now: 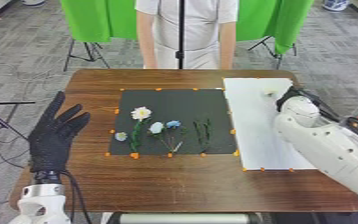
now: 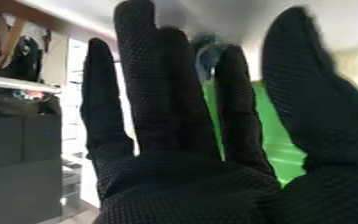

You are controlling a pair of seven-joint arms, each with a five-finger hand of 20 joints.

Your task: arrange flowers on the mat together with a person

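The right hand (image 2: 180,187) is closing at a pale flower (image 1: 270,92) on the white mat (image 1: 262,132), apparently to grasp it

Glossy brown wood table (image 1: 171,187), matt black mat (image 1: 171,102)

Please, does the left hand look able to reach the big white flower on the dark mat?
Probably yes: the left hand is just left of the dark mat, and nothing visible blocks the white flower.

Grn cloth (image 1: 87,22) behind brn tbl (image 1: 193,192); blk tripod (image 1: 88,52) under L end; gry flr (image 1: 24,55).
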